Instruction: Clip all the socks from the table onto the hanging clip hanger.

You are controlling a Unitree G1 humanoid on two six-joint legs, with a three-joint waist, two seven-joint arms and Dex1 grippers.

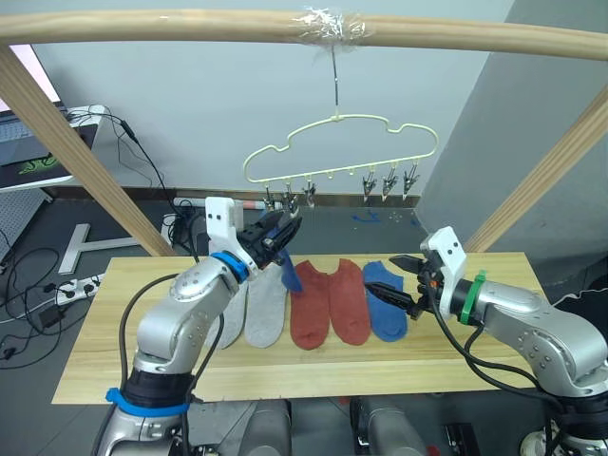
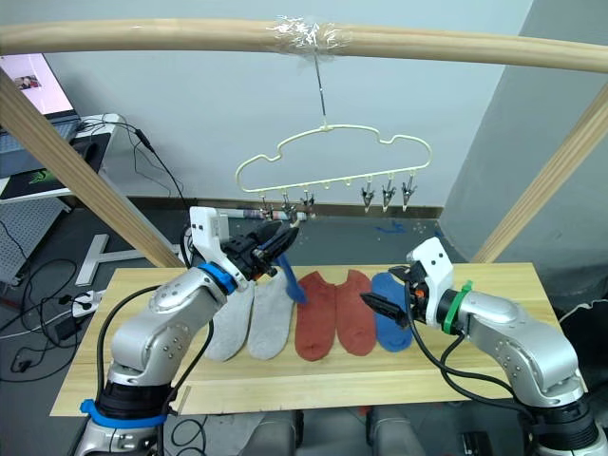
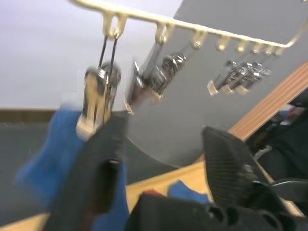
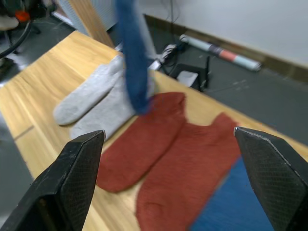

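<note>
From the head cameras: the left gripper point(image 1: 277, 237) is up just under the pale cream wavy wire clip hanger point(image 1: 339, 142), fingers apart beside a dangling blue ankle sock point(image 1: 289, 272) near the leftmost grey metal clips point(image 1: 288, 196). This looks like the clipping step for the first sock, and the leftmost clip already carries it. Five socks lie on the long light wood plank table point(image 1: 114, 342): two light grey socks point(image 1: 256, 309), two rust red socks point(image 1: 330, 302) and one more blue sock point(image 1: 385, 299) side by side. The right gripper point(image 1: 399, 281) hovers over that blue sock with its fingers spread and nothing in them.

Left wrist camera: a shiny clip point(image 3: 97, 98) hangs right at the blue fabric point(image 3: 57, 144). It has bitten the sock. The cuff is already in the clip mouth, and the fingers have let go.

Right wrist camera: black fingertips point(image 4: 79, 161) stand wide apart above the red pair, the hanging blue sock point(image 4: 132, 53) just ahead.

Room to move: bare plank lies on both sides of the row. The thick wooden bar point(image 1: 190, 27) overhead and the slanted wooden posts point(image 1: 76, 157) fence in the sides.
</note>
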